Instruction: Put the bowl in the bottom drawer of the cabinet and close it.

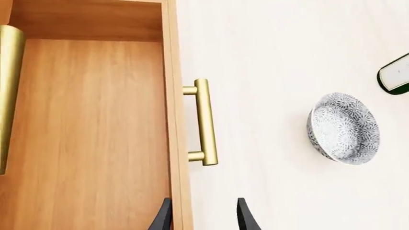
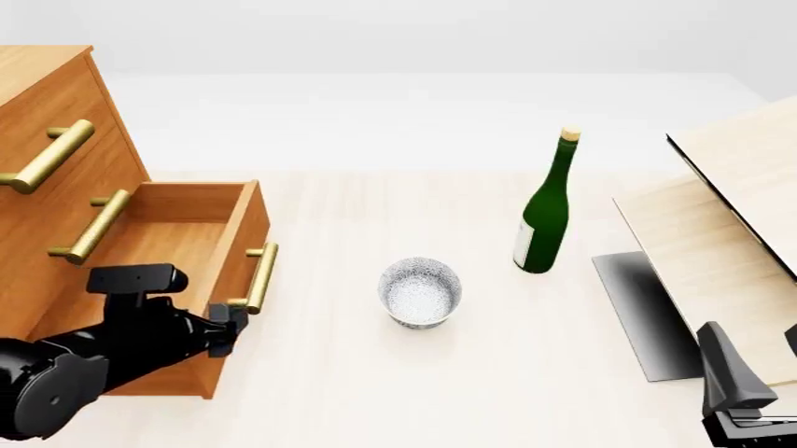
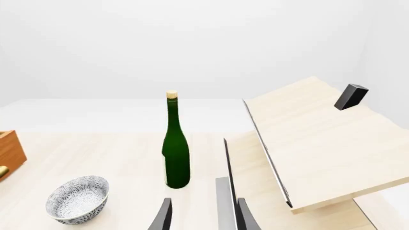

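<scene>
The white, grey-speckled bowl [image 2: 420, 291] [image 1: 344, 128] [image 3: 78, 199] stands upright on the table, right of the cabinet [image 2: 50, 112]. The bottom drawer [image 2: 187, 245] [image 1: 89, 124] is pulled out and nothing shows inside it. Its brass handle [image 2: 259, 277] [image 1: 203, 122] faces the bowl. My left gripper [image 2: 230, 329] [image 1: 203, 218] is open at the near end of the drawer front, with one finger over the drawer's inside and the other outside, just short of the handle. My right gripper [image 2: 733, 378] [image 3: 203, 218] is open and empty at the table's near right, well away from the bowl.
A green wine bottle [image 2: 544, 210] [image 3: 176, 148] stands upright behind and right of the bowl. A pale wooden board structure [image 2: 729, 215] [image 3: 319, 143] with a dark base plate [image 2: 641, 313] fills the right side. Two upper drawers with brass handles [image 2: 50, 154] are shut.
</scene>
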Robot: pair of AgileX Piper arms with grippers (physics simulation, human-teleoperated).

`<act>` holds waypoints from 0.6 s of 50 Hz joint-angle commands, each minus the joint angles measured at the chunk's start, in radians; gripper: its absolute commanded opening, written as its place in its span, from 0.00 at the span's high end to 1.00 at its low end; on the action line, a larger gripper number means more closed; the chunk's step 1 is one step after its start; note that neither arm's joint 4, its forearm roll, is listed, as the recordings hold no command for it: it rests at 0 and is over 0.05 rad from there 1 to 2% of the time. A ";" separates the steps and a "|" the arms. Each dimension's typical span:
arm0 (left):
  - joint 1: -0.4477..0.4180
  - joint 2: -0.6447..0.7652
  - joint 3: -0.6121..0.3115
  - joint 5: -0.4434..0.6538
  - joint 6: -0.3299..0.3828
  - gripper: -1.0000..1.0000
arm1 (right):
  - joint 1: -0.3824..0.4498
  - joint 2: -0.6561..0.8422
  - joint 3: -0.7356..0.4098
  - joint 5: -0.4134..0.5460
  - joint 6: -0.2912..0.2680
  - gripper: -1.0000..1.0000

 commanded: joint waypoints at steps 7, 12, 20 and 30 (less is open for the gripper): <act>-0.034 0.045 -0.011 -0.020 -0.013 0.00 | 0.000 0.000 0.000 0.000 0.000 0.00; -0.047 0.054 -0.020 -0.021 -0.011 0.00 | 0.000 0.000 0.000 0.000 0.000 0.00; -0.081 0.056 -0.037 -0.014 -0.001 0.00 | 0.000 0.000 0.000 0.000 0.000 0.00; -0.094 0.046 -0.050 -0.002 0.007 0.00 | 0.000 0.000 0.000 0.000 0.000 0.00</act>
